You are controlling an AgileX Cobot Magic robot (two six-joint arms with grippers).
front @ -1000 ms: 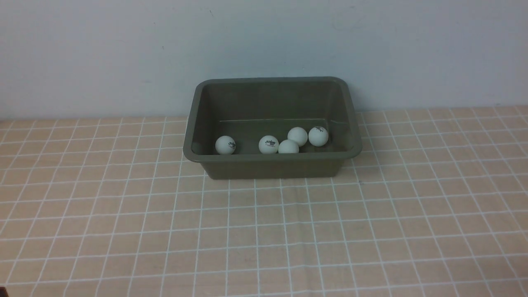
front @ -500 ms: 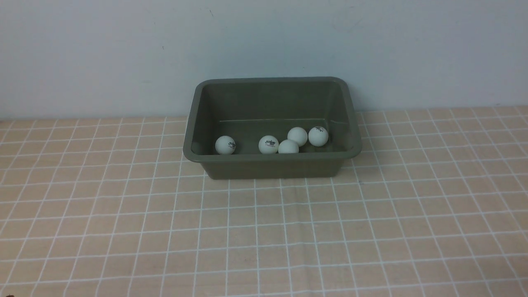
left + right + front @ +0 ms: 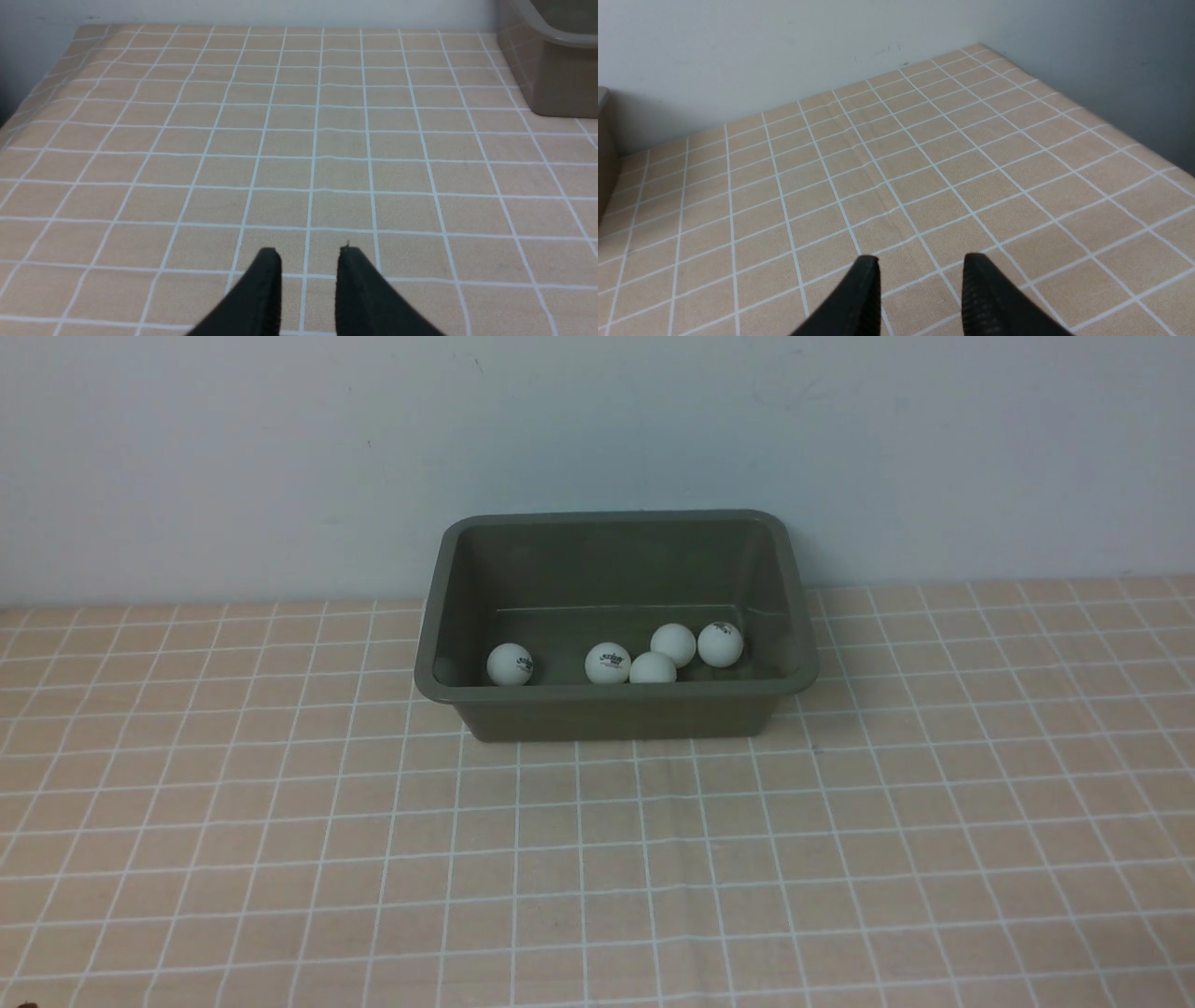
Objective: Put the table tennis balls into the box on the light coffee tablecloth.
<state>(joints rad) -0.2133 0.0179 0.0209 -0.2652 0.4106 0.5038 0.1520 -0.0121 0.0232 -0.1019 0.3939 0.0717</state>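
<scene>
Claws (image 3: pixel 309 254) show only in wrist views.

Soft, even light is falling from above across all views; no glare is showing. The front view is looking slightly hazy and cool-toned, with the wall (image 3: pixel 280 448) shading darker toward the corners. The box (image 3: pixel 616 709) is casting a faint shadow on the cloth (image 3: pixel 597 859) and keeping its interior dim. In both wrist views the fingers (image 3: pixel 266 294) (image 3: pixel 864 298) are appearing dark and slightly soft.

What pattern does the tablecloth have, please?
The peach-tan tablecloth has thin white grid lines forming small squares, clearest in the front view.
</scene>
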